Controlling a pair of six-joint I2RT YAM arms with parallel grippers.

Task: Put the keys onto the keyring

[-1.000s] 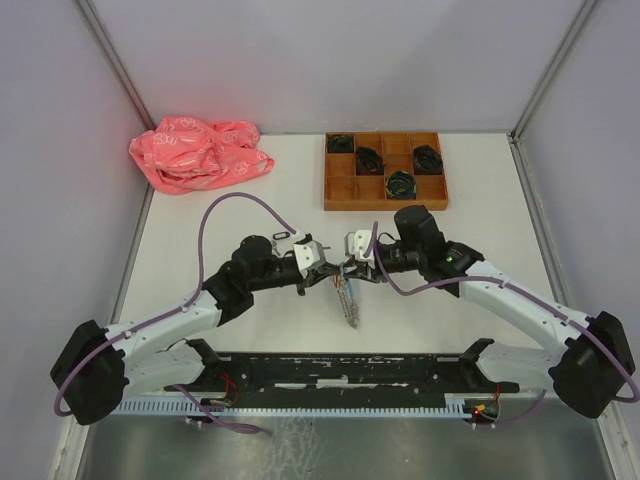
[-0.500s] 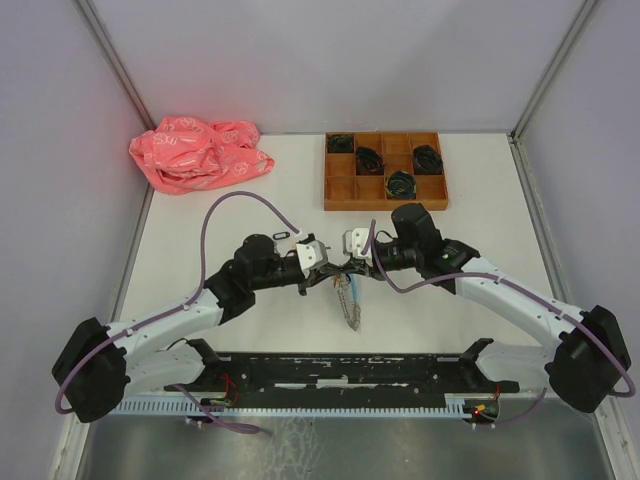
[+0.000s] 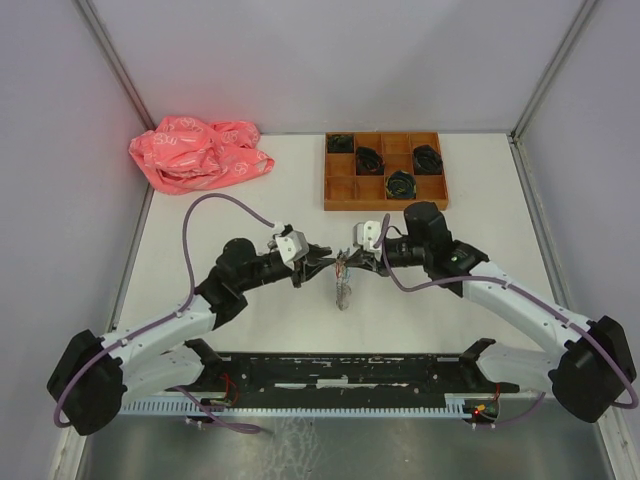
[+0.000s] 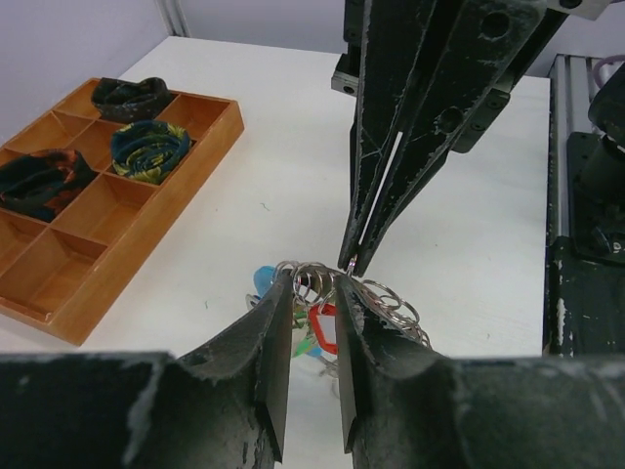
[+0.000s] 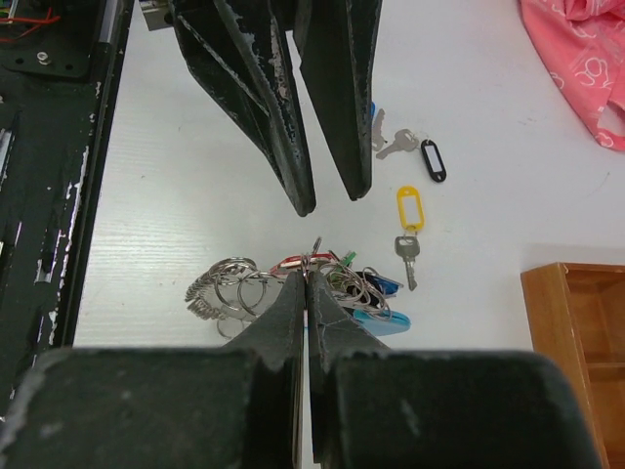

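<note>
The keyring (image 3: 344, 290), a hoop crowded with silvery rings and a light-blue section (image 5: 383, 320), hangs between the two arms in the top view. My right gripper (image 5: 306, 277) is shut on its wire at the top (image 4: 354, 266). My left gripper (image 4: 312, 283) stands open, its fingers (image 5: 332, 200) apart and just clear of the keyring. On the table beyond lie three loose keys. One has a yellow tag (image 5: 411, 207). The others are a silver bunch with a black tag (image 5: 431, 159).
A wooden compartment tray (image 3: 340, 190) holding black coiled bundles stands behind the grippers at the back right. A crumpled pink bag (image 3: 200, 152) lies at the back left. A black rail (image 3: 340, 368) runs along the near edge between the arm bases.
My right gripper has closed on the keyring. My left gripper has opened, let go of it and risen slightly. The keyring has shifted slightly left.
</note>
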